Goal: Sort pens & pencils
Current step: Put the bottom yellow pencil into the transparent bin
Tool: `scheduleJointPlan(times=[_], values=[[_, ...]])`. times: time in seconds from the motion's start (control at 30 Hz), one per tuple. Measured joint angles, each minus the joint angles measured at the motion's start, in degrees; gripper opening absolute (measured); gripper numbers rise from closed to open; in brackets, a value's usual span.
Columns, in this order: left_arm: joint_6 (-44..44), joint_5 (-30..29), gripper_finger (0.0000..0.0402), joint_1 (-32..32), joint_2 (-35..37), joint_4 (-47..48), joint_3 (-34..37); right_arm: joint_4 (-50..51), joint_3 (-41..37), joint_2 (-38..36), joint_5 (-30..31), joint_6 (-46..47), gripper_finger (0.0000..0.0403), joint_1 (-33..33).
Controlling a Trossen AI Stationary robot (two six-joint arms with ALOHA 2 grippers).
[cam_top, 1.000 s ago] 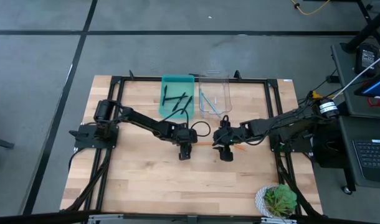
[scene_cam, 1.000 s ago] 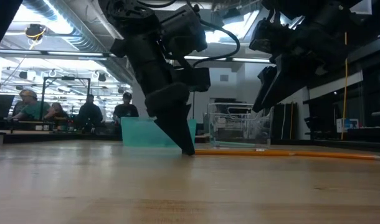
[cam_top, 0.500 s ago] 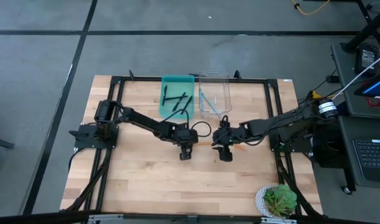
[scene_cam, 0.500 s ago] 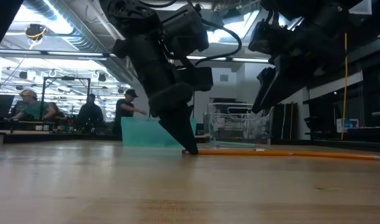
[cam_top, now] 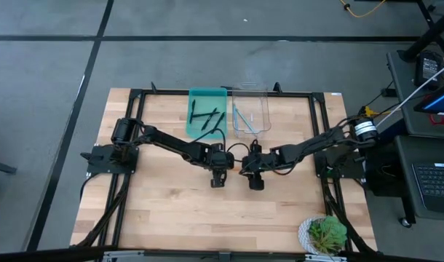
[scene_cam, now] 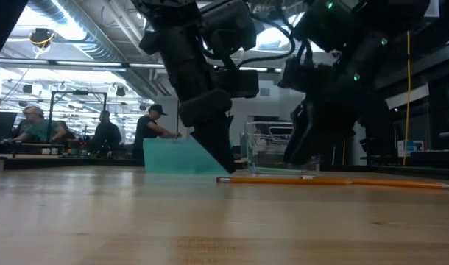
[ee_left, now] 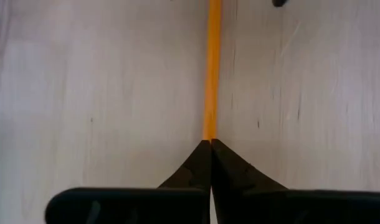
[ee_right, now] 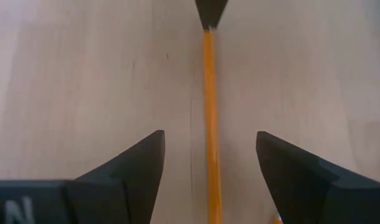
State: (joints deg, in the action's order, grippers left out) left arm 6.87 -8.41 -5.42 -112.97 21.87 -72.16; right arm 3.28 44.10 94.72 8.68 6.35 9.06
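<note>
An orange pencil (scene_cam: 320, 179) lies flat on the wooden table, running left to right; a short piece of it (cam_top: 239, 169) shows between the two grippers. My left gripper (cam_top: 223, 170) is shut, with its tips over the pencil's left end. My right gripper (ee_right: 209, 155) is open and hangs above the pencil, with one finger on either side and touching nothing. Black pens (cam_top: 206, 116) lie in the teal tray (cam_top: 196, 98) at the far edge. Light-blue pencils (cam_top: 242, 120) lie in the clear box (cam_top: 264, 109) beside it. My left gripper's shut fingertips (ee_left: 199, 158) come down on a slant from above, in line with the pencil, and meet its left end (ee_left: 209, 127). The pencil lies flat on the table, with its tip (scene_cam: 220, 179) showing past the fingers. Whether the tips touch it, I cannot tell.
A potted plant (cam_top: 325, 234) stands at the table's near right corner. A black frame (cam_top: 135, 109) runs around the table's edges. Bare wood lies in front of the grippers, toward the near edge. People (scene_cam: 99, 132) sit in the room beyond the table.
My left gripper has shut at the pencil's left end, and its tips have risen a little off the table. My right gripper, still open, has gone toward the table's left along the pencil, closer to my left gripper. The pencil still lies flat.
</note>
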Motion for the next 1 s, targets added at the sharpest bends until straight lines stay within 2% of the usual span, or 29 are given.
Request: scheduleJointPlan(times=[0.23,0.53,0.67,0.8,1.0], values=[[0.52,1.29,0.0007,0.06,0.00,0.48,0.00,-0.31,0.00,2.38,-0.32,0.53,0.0252,-1.05],[6.43,1.39,0.0100,0.87,0.28,6.21,-0.07,1.12,0.12,3.62,-1.14,0.79,0.0252,-1.07],[6.51,2.10,0.0125,0.78,2.11,8.12,-0.12,0.93,0.22,4.81,-1.15,1.01,0.0250,-1.05],[6.81,2.00,0.0127,0.80,5.58,10.70,-0.19,0.98,0.24,5.60,-2.26,2.27,0.0214,-1.05],[7.79,0.34,0.0128,0.80,10.64,14.76,-0.22,0.69,0.28,6.72,-3.27,3.92,0.0113,-1.05]])
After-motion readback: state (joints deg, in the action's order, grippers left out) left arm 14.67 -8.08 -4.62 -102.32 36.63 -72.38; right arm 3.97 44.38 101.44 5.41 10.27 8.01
